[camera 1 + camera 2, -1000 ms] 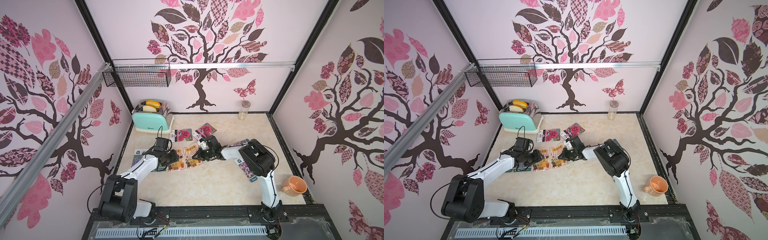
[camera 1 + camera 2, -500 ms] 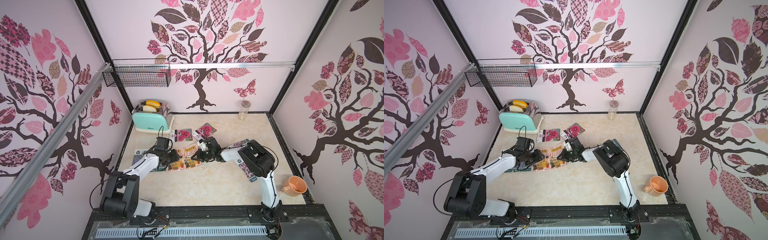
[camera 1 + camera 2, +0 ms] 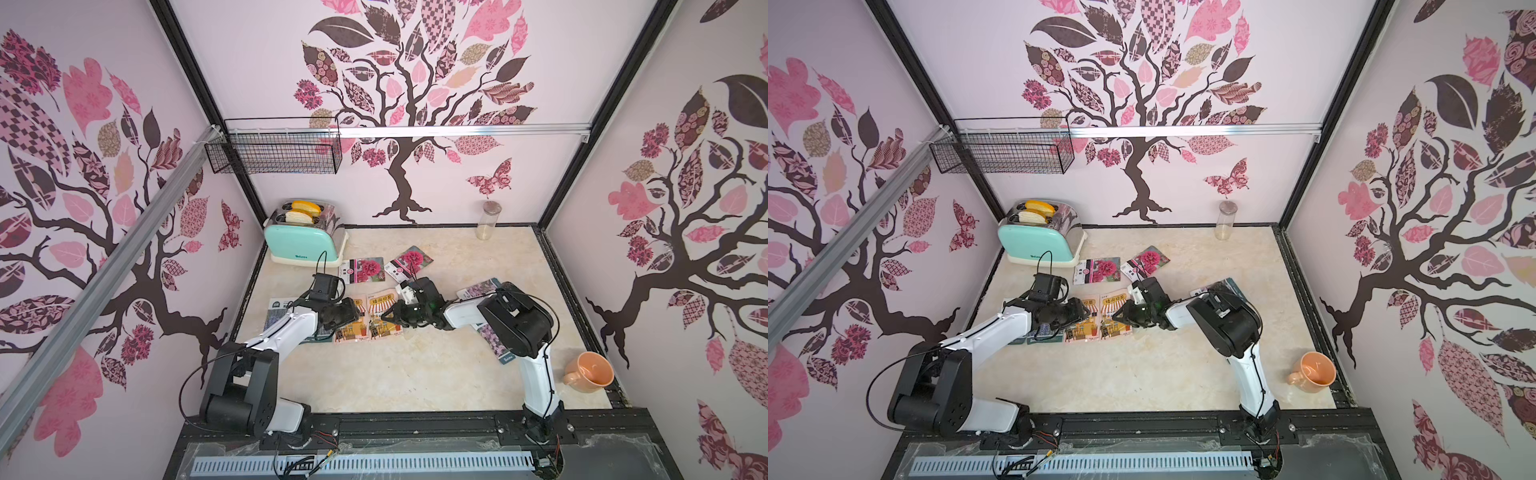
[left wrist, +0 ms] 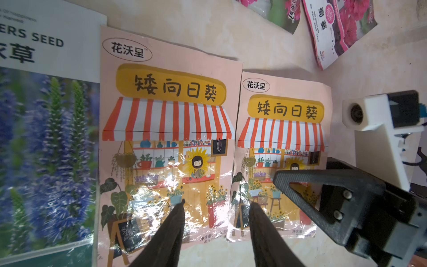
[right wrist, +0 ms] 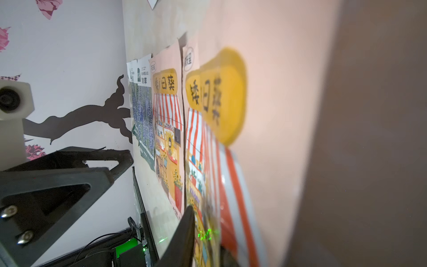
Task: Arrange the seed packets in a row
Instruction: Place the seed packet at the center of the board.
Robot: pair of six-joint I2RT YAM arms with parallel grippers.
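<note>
1. Left claw point(image 4: 217, 203): fingers parted a moderate gap, gripping nothing, tips poised over the left orange packet point(image 4: 166, 129) and the right orange packet point(image 4: 284, 129), which lie side by side mid-frame.
2. Right claw point(image 3: 388, 314): over the right orange packet; spread and hold unclear.
3. Bench point(image 3: 415, 374): cream marbled top. Walls pink, tree decals.
4. Blue lavender packet point(image 4: 46, 138) just left of the orange pair; magenta packets point(image 3: 365, 270) above; lilac packets point(image 3: 478, 289) right of centre, partly hidden by the right arm.
5. Toaster point(image 3: 303, 241) at the bench's upper left, wire basket point(image 3: 274, 145) above it, jar point(image 3: 488, 220) at the back, mug point(image 3: 590, 372) lower right.
</note>
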